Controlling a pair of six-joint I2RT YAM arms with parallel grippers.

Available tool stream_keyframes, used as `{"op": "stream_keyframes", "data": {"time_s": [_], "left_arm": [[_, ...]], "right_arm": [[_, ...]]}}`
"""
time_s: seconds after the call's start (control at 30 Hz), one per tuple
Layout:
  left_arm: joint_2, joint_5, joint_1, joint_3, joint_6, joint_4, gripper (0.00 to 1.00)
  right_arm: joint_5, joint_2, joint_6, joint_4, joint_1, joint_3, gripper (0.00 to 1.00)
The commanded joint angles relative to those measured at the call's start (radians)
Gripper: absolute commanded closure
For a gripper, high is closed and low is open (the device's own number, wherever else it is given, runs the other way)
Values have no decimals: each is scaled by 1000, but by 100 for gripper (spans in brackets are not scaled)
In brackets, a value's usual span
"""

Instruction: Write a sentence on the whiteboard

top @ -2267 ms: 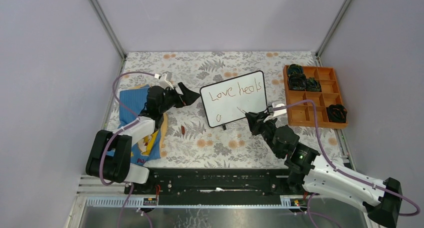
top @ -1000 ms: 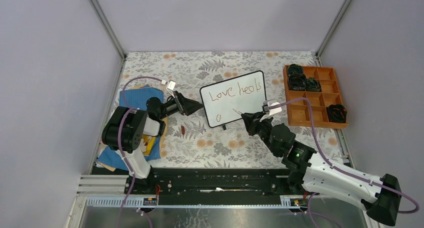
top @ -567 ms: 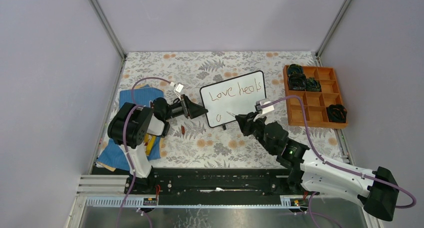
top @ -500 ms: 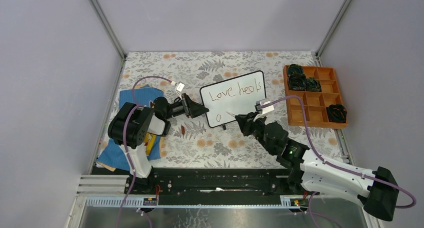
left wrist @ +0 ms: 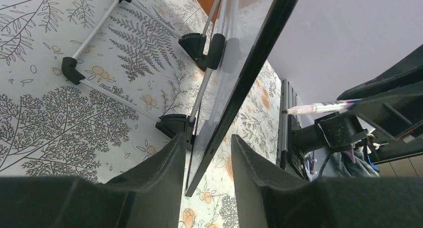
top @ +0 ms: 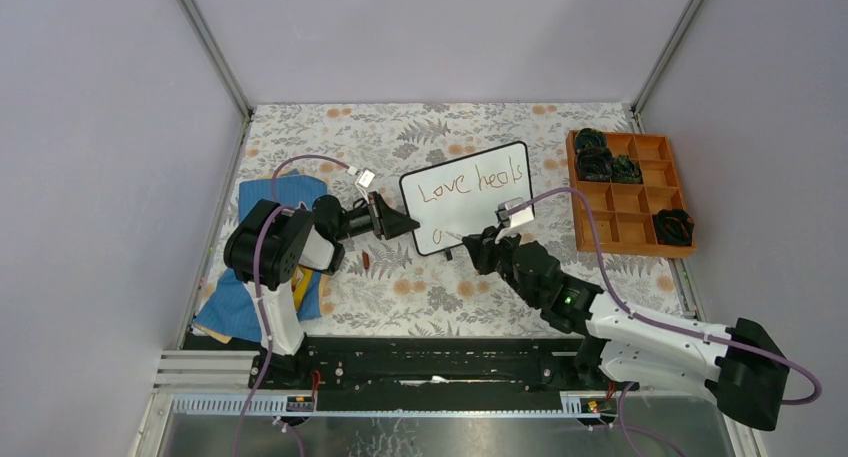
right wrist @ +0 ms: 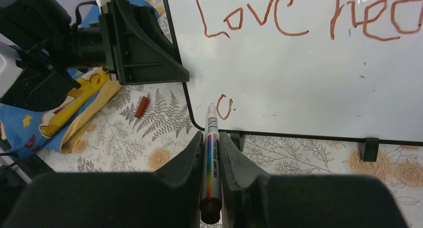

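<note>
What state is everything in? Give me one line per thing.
whiteboard, standing on its feet
sentence, unfinished: "Love heals" plus one round letter below
marker, uncapped, tip close to that letter
left claw, open, straddling the whiteboard's left edge
right claw, shut on the marker
red-brown cap, lying loose, off the marker
orange tray, some compartments holding dark items
</note>
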State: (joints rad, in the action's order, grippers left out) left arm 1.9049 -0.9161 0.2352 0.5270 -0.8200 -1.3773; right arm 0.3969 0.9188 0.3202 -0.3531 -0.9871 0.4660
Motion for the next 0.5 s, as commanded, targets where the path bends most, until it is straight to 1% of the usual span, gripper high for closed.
{"op": "stream_keyframes", "data": {"time_s": [0.0,0.23,0.47], "left_arm": [[10,10,4,8,32,-86,56],[2,8,4,5,47,-74,57],[-7,11,4,5,65,-50,61]], "right_arm": [[-10,56,38,-73,1,54,100],[18,144,42,-87,2,83,100],[69,195,37,-101,1,89,100]]}}
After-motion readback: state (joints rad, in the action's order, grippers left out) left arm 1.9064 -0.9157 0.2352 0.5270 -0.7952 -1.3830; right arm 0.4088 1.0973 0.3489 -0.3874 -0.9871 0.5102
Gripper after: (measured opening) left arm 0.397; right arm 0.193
